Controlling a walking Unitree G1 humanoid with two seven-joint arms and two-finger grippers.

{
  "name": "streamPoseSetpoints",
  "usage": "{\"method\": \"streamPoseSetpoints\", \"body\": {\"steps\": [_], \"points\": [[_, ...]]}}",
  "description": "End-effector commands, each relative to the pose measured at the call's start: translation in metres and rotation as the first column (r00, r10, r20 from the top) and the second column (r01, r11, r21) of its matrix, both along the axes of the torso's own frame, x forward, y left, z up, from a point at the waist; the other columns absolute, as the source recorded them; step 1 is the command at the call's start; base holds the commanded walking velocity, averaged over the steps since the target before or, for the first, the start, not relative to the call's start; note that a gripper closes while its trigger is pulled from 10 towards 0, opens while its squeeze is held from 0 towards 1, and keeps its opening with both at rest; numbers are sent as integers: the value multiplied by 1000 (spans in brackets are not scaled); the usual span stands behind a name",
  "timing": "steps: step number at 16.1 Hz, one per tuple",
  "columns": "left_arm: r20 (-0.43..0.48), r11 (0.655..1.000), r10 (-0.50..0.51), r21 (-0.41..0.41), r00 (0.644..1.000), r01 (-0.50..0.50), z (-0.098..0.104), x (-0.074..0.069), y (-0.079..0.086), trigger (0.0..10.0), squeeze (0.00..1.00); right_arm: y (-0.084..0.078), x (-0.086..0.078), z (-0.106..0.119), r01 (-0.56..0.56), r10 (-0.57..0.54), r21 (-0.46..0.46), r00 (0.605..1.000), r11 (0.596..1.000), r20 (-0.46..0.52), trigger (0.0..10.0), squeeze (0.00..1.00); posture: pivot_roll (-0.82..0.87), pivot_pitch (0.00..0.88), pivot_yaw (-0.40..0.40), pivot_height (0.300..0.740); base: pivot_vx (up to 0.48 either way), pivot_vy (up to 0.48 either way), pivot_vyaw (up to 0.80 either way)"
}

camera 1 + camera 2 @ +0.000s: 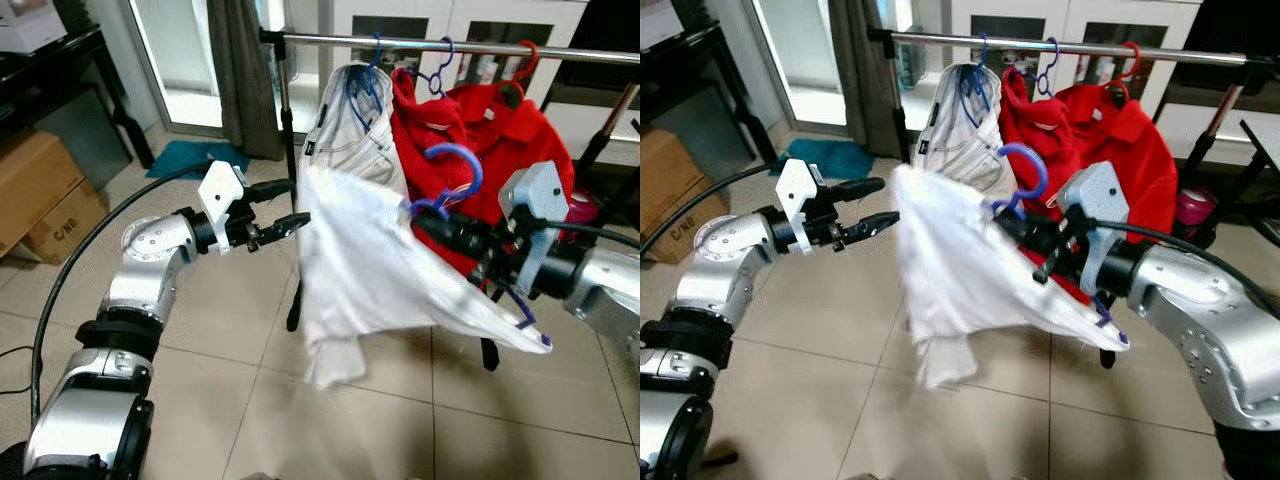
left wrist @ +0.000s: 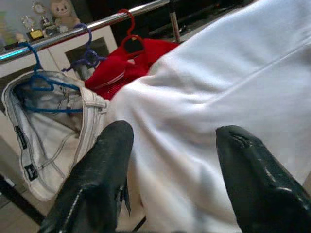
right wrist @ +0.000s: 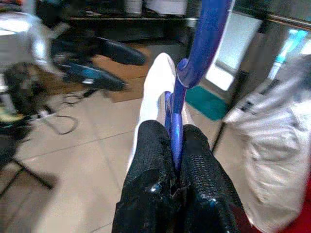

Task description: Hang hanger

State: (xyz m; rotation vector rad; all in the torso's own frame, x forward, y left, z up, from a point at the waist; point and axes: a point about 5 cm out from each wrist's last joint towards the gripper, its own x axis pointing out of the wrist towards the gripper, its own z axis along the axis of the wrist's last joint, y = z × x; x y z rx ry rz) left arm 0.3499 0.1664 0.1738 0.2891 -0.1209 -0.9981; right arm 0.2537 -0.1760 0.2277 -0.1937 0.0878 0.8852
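Blue plastic hanger (image 1: 452, 172) with its curved hook raised sits in my right gripper (image 3: 176, 160), whose two black fingers (image 3: 146, 165) are pinched tight on the thin neck just below the hook; it is held out in front of the clothes rack, lower than the rail and not on it. A white garment (image 1: 370, 265) of soft, creased cloth drapes from the hanger, spreading into a loose sheet that sags toward the floor, with one blue hanger arm poking out at its lower right edge. My left gripper (image 1: 275, 210) reaches in from the left at the garment's edge, its glossy black fingers (image 2: 104, 160) spread wide apart with the white cloth just ahead of them; I cannot tell whether they touch it. Behind, a shiny metal rail (image 1: 1070, 47) runs across the top on dark uprights. On it hang a pale striped garment (image 1: 352, 125) on a blue hanger, a red garment (image 1: 500, 150) with a collar on a red hook, and another blue hook between them. The floor (image 1: 330, 430) is smooth beige tile. At the left stand cardboard boxes (image 1: 40, 195) under a dark shelf, and a teal mat (image 1: 190, 157) lies near a curtain.
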Motion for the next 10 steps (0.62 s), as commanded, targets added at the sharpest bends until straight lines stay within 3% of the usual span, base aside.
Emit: {"method": "streamPoseSetpoints", "body": {"steps": [1,3,7,8,10], "points": [[8,999,0,34,1000,0,4,0,9,10000,0,0,-5,9,-42,42,2,999,999,20,10000,0,-288,0,70,740,0,0,0],[-3,999,10,45,1000,-10,3,-1,16,10000,0,-1,-8,10,-66,66,-3,998,998,14,10000,0,-288,0,69,740,0,0,0],[-91,999,45,-15,995,-47,-3,-3,35,10000,0,-1,-14,14,-123,123,10,992,992,0,10000,0,-279,0,63,740,0,0,0],[-170,997,-18,-73,985,6,-8,-6,36,0,0,0,-15,14,-140,140,13,990,990,-1,10000,0,-275,0,64,740,0,0,0],[-229,994,-68,-95,971,47,-15,-9,35,0,0,2,-15,15,-156,156,21,988,987,0,10000,0,-273,0,65,740,0,0,0]]}}
